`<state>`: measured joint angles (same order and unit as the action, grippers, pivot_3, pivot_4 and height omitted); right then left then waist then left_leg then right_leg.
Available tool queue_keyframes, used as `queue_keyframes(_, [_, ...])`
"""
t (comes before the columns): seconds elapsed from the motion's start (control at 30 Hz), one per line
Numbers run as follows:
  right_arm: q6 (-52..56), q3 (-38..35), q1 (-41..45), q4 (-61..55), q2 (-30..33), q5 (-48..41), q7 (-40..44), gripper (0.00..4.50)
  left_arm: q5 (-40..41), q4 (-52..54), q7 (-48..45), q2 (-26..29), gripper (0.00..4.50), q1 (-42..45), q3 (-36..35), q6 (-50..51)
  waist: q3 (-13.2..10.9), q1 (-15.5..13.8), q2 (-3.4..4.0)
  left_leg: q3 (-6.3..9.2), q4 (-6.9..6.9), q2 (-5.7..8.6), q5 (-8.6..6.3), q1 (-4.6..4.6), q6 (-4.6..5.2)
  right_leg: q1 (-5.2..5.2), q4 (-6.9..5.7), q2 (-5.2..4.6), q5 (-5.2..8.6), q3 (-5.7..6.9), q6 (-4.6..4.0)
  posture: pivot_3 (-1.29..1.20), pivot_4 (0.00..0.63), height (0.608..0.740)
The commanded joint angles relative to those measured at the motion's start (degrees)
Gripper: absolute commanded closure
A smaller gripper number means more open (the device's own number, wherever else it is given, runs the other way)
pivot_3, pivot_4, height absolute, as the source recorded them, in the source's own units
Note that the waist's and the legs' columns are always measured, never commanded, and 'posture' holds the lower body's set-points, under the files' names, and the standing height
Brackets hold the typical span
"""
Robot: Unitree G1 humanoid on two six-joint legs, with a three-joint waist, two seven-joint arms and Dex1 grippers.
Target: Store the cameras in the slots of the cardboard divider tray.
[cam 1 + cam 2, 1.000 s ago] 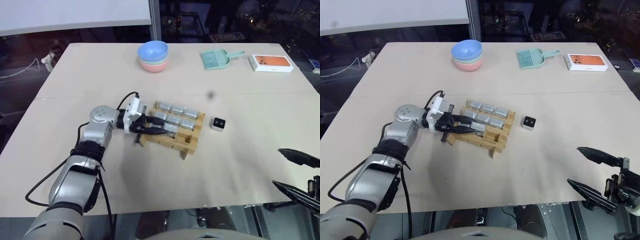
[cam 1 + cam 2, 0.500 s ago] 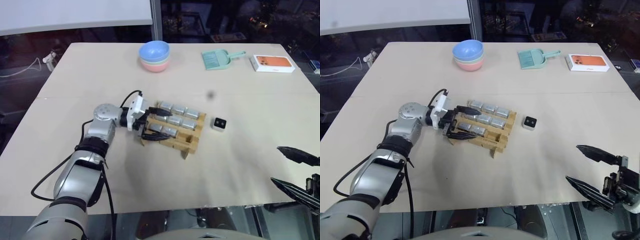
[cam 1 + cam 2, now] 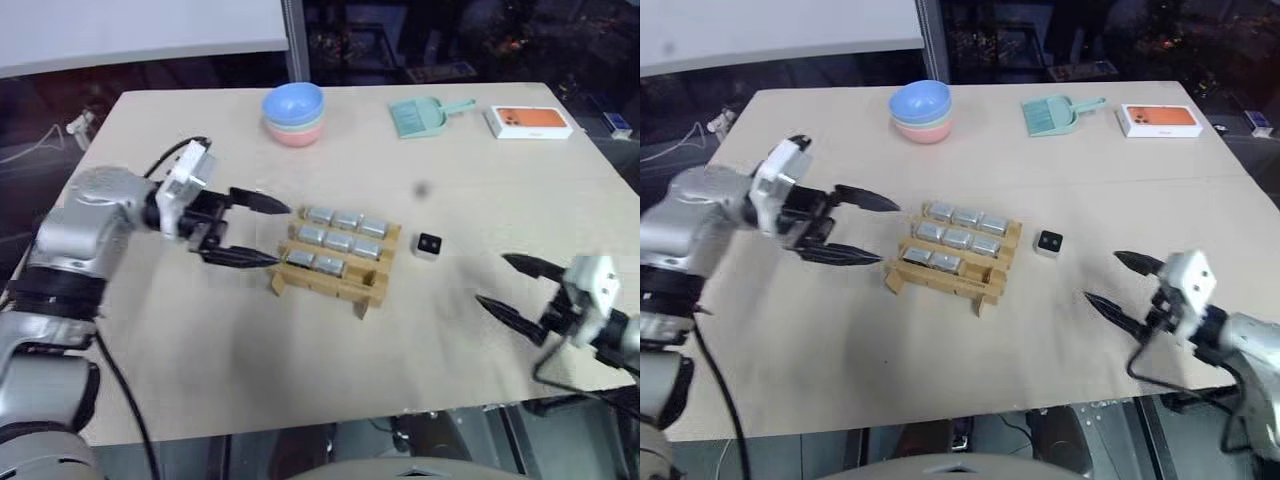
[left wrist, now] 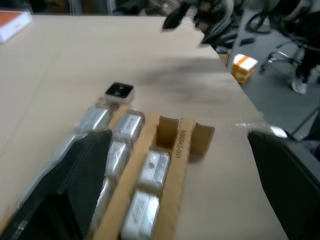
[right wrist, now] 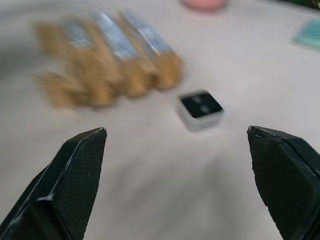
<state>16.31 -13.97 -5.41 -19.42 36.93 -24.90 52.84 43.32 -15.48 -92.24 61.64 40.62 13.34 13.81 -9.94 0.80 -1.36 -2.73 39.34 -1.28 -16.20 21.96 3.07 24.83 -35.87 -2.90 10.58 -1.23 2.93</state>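
1. A pale beige table (image 3: 200, 340) fills the scene; beyond its far edge the room is dark, with a white panel at the far left.
2. At the far edge stand stacked bowls (image 3: 294, 113), blue on top with green and pink under it. To their right lie a teal dustpan (image 3: 422, 116) and a white-and-orange box (image 3: 528, 121).
3. The tray (image 3: 333, 263) sits near the table's middle, turned at a slant.
4. Silver cameras fill the tray: three in the far row (image 3: 345, 220), three in the middle row (image 3: 338, 241), and two in the near row (image 3: 314, 262). The near row's right-hand slot looks empty in the left wrist view.
5. A loose camera (image 3: 429, 245), black face up, lies on the table just right of the tray, apart from it.
6. The left gripper (image 3: 265, 232) hangs just left of the tray, fingers spread wide, holding nothing.
7. The right gripper (image 3: 505, 284) is low over the table's right side, well right of the loose camera, fingers spread, empty.
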Motion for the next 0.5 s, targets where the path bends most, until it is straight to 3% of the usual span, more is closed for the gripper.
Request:
queue_keyframes(0.03, [1.85, 7.04, 8.57, 8.70, 0.95, 6.88, -2.85, 0.00, 2.94, 4.50, -0.26, 3.62, 0.03, -0.72, -1.47, 2.82, -0.06, -0.63, 0.04, 0.03, 0.01, 0.01, 0.00, 0.11, 0.00, 0.03, 0.02, -0.01, 0.00, 0.07, 0.00, 0.00, 0.150, 0.740])
queue_keyframes(0.23, [0.72, 15.15, 23.55, 25.90, -0.75, 12.11, -0.98, 0.00, 4.58, 11.42, -0.26, 7.20, 0.03, -5.04, -6.76, 6.28, -0.08, -0.79, -0.01, -0.04, 0.14, 0.11, 0.02, 0.95, -0.01, 0.74, 0.01, -0.02, -0.16, 0.09, -0.21, 0.00, 0.150, 0.740])
queue_keyframes(0.5, [-3.46, 18.73, 31.78, 34.84, -3.23, 12.42, 5.87, 0.00, 3.09, 15.95, -0.26, 6.67, 0.03, -10.63, -12.17, 9.24, -0.11, 0.16, -0.06, -0.10, 0.08, 0.08, 0.02, 0.97, -0.02, 0.79, 0.03, 0.10, -0.24, 0.14, -0.07, 0.00, 0.150, 0.740])
